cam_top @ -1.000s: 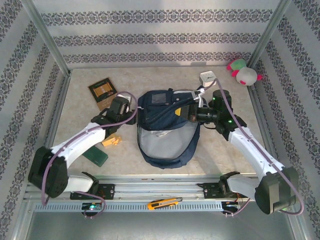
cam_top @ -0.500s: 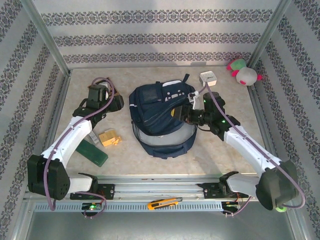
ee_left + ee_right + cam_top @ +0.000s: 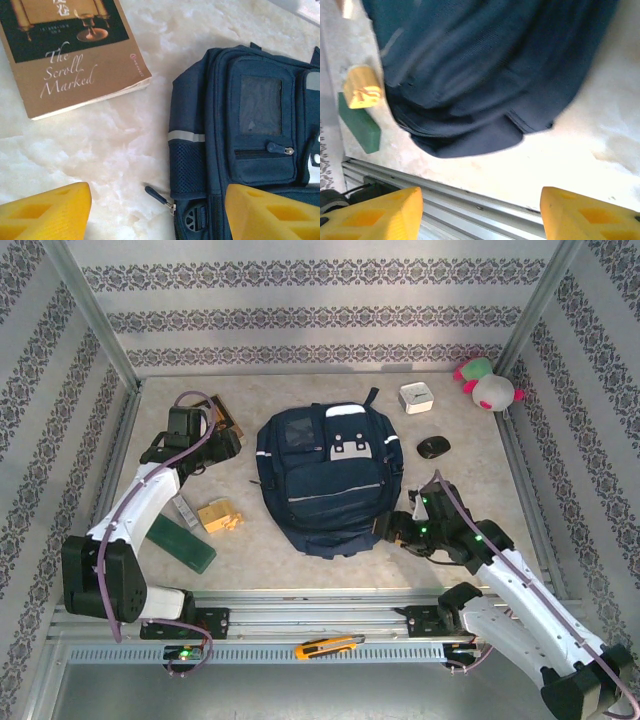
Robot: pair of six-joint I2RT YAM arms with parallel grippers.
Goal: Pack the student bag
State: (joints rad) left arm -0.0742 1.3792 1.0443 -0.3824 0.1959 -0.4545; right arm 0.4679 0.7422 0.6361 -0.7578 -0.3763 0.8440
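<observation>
The student bag (image 3: pixel 330 480), navy blue with pale reflective stripes, lies flat on the table's middle, front pockets up. My left gripper (image 3: pixel 232 443) hovers open by the bag's far-left corner. In the left wrist view its yellow fingers (image 3: pixel 45 212) straddle bare table, a zipper pull (image 3: pixel 157 196) and the bag's (image 3: pixel 250 135) mesh side pocket, holding nothing. My right gripper (image 3: pixel 385 530) stands open just off the bag's near-right edge. In the right wrist view the right gripper (image 3: pixel 480 215) is empty above the table's front edge, with the blurred bag (image 3: pixel 485 70) beyond it.
A brown book (image 3: pixel 65 50) lies far left under my left arm. A yellow block (image 3: pixel 220 515) and a green slab (image 3: pixel 182 543) lie left of the bag. A black mouse (image 3: pixel 433 447), a white box (image 3: pixel 415 398) and a plush toy (image 3: pixel 487 385) sit far right. A utility knife (image 3: pixel 328 647) rests on the front rail.
The bag went from gaping open to lying flat. My right gripper opened, let go of the bag and drew back to the near edge. My left arm swung left toward the book.
</observation>
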